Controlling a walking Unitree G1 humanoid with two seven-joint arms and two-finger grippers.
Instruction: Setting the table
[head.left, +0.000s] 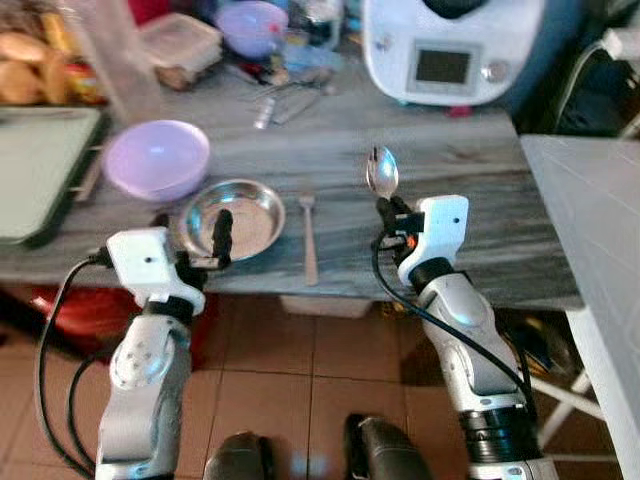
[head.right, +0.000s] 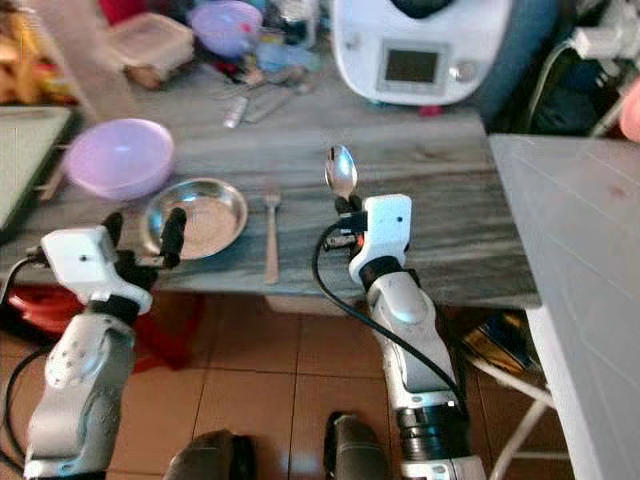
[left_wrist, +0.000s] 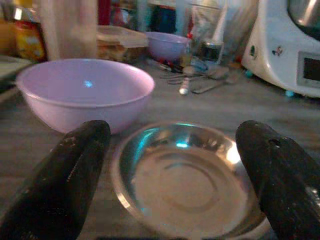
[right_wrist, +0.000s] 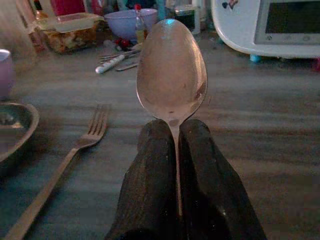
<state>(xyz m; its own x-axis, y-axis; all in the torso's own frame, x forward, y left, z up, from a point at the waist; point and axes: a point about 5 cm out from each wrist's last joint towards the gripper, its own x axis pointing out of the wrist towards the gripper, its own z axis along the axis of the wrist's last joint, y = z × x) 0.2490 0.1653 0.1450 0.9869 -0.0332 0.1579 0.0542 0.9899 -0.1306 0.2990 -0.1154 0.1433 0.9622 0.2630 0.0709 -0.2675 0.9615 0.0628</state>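
A steel plate (head.left: 232, 217) rests near the front edge of the grey wooden table (head.left: 470, 200), with a fork (head.left: 308, 240) lying just to its right. My right gripper (head.left: 385, 208) is shut on a spoon (head.left: 382, 172), held about level above the table to the right of the fork; in the right wrist view the spoon (right_wrist: 171, 75) rises from between the fingers (right_wrist: 150, 185). My left gripper (head.left: 195, 228) hovers open at the plate's near edge; the plate (left_wrist: 182, 180) lies below its fingers (left_wrist: 65, 175).
A lilac bowl (head.left: 157, 158) stands behind and left of the plate. A green tray (head.left: 40, 170) is at far left. A white kitchen machine (head.left: 450, 50), a second lilac bowl (head.left: 250, 25), food boxes and loose cutlery (head.left: 290, 95) fill the back. A white table (head.left: 590, 230) adjoins at right.
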